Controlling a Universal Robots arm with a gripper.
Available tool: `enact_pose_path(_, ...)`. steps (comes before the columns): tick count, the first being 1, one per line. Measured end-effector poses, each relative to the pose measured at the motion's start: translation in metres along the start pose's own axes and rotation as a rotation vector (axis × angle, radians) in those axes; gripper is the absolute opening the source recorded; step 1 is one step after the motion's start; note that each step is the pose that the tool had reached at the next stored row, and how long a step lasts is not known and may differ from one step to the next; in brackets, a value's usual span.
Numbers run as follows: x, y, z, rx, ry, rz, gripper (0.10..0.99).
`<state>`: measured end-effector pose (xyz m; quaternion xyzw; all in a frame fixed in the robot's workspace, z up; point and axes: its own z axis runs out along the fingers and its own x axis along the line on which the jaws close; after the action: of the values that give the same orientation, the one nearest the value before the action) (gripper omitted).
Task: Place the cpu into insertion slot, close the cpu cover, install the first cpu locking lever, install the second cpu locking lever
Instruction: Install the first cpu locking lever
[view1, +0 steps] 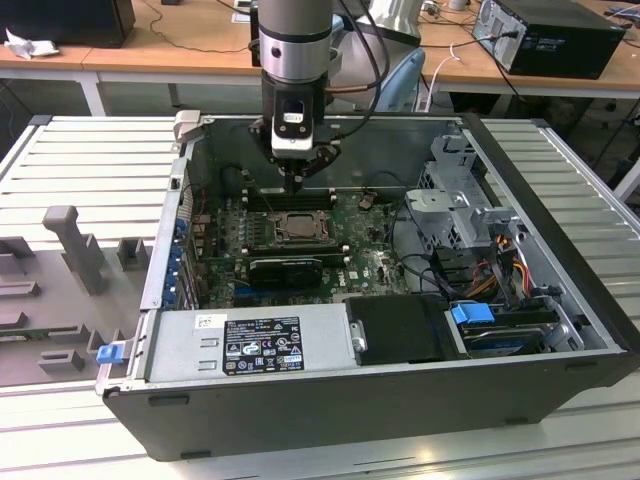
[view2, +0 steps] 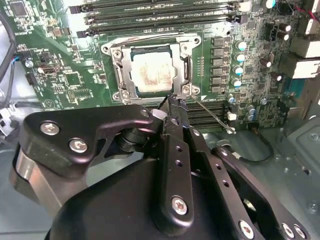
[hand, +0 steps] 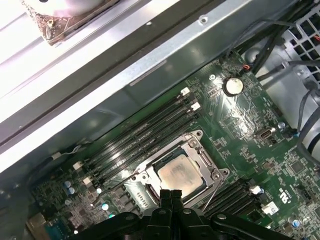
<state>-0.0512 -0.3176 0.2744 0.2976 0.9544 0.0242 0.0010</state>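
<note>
The cpu lies flat in the insertion slot on the green motherboard. The silvery cpu cover is down around it, the chip showing through its opening. One thin wire locking lever sticks out at an angle from a socket corner. A second lever runs along the socket's opposite side; I cannot tell whether it is latched. My gripper is shut with nothing in it, tips just above the socket edge near the raised lever's base.
The motherboard sits deep in an open black computer case. Black memory slots flank the socket. Cables and a drive cage fill the exterior view's right, a power supply the front. A grey fixture stands at the exterior view's left.
</note>
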Motion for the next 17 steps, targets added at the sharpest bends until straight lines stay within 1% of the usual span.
enact_pose_path(10, 0.0, 0.0, 0.0, 0.001, 0.0037, -0.078, 0.106)
enact_pose_path(14, 0.0, 0.0, 0.0, 0.002, 0.0061, -0.131, 0.106)
enact_pose_path(17, 0.0, 0.0, 0.0, 0.002, 0.0074, -0.158, 0.106)
